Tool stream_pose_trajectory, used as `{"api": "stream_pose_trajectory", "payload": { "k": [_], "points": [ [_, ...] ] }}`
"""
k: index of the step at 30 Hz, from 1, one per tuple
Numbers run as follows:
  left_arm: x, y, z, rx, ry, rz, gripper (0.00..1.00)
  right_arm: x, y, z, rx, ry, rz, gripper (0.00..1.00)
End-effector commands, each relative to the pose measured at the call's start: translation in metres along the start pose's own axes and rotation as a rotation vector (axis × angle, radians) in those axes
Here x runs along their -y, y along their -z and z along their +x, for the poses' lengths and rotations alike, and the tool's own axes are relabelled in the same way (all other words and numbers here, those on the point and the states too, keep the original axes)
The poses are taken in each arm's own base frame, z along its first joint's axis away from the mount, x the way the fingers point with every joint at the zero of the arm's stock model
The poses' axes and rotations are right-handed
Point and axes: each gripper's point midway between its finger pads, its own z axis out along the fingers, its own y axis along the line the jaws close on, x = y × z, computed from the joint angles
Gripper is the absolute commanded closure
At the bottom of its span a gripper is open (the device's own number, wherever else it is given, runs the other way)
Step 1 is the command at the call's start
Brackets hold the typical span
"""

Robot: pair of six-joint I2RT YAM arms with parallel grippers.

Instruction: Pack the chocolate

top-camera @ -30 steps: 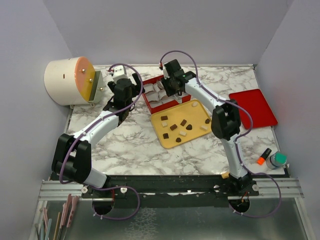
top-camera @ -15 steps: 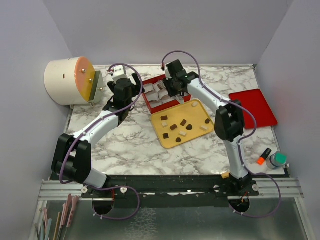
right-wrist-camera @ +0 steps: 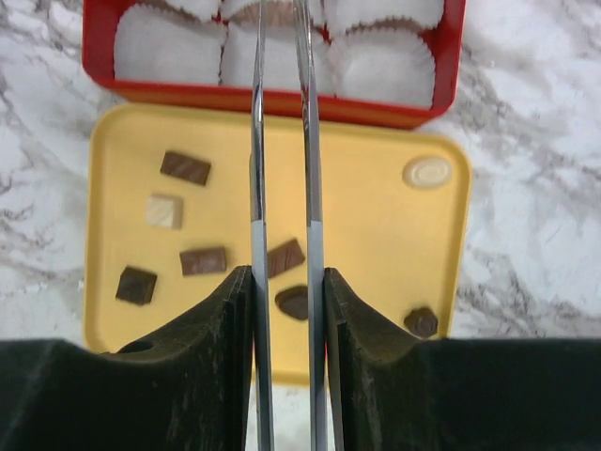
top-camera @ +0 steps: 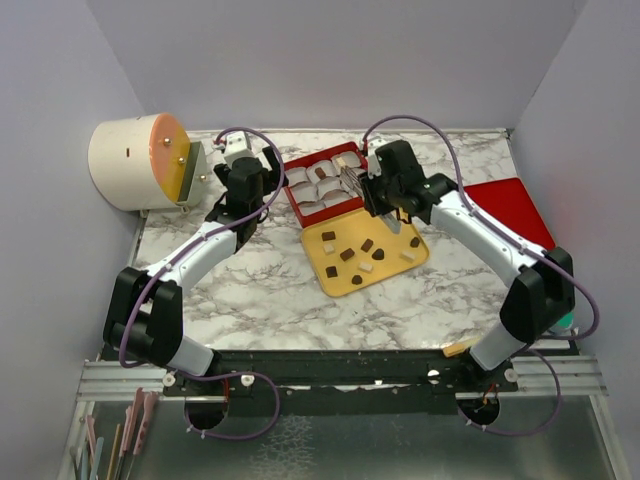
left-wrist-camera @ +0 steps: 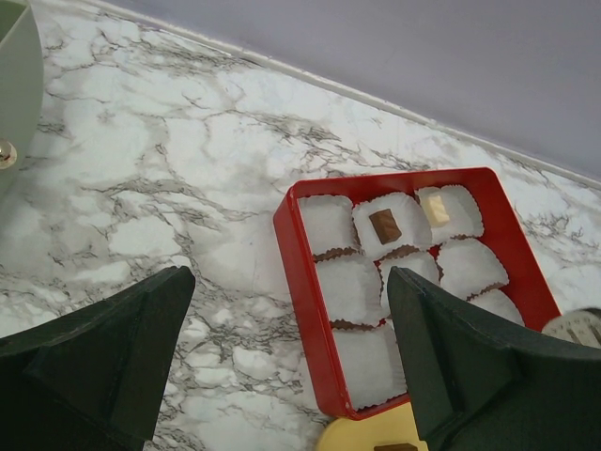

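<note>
Top view: right gripper (top-camera: 378,192) pinches tweezers (top-camera: 352,183) over the seam between red box (top-camera: 297,205) and yellow tray (top-camera: 318,268). Chocolate (top-camera: 347,254) lies loose on the tray, just nearside. Left gripper (top-camera: 265,168) gapes empty, farther off.
Left wrist: one dark piece (left-wrist-camera: 384,225) already cupped.
Right wrist: blades (right-wrist-camera: 306,141) narrowly apart, nothing between. Oblong piece (right-wrist-camera: 285,256) slants across beneath. Tips cut off.

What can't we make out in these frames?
- Right wrist view: the tweezers run off the top edge over the red box; their tips, and whether they hold anything, are cut off.
- Left wrist view: a finger of the left gripper hides the box's lower right corner.
- Top view: the right gripper covers the far right corner of the yellow tray.
</note>
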Motion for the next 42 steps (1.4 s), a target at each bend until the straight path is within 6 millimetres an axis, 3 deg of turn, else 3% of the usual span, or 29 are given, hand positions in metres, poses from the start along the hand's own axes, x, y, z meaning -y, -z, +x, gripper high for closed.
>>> {"api": "stream_pose_trajectory", "payload": {
  "k": [1,9,13,28,42],
  "points": [
    [-0.003,0.002,0.001,-0.002,0.001,-0.004,0.06,-0.004,0.023,0.023,0.005,-0.049,0.001,0.69],
    [-0.001,0.002,0.003,-0.005,0.012,0.01,0.06,-0.003,0.047,0.094,-0.074,-0.1,0.015,0.69],
    [0.0,0.002,0.003,-0.008,0.019,0.014,0.06,-0.007,0.053,0.111,-0.107,-0.124,-0.003,0.67],
    [0.001,0.001,0.003,-0.007,0.027,0.018,0.06,-0.015,0.068,0.155,-0.222,-0.208,-0.005,0.66],
    [0.003,0.002,0.002,-0.003,0.043,0.026,0.06,-0.043,0.072,0.174,-0.294,-0.227,-0.057,0.66]
  ]
}}
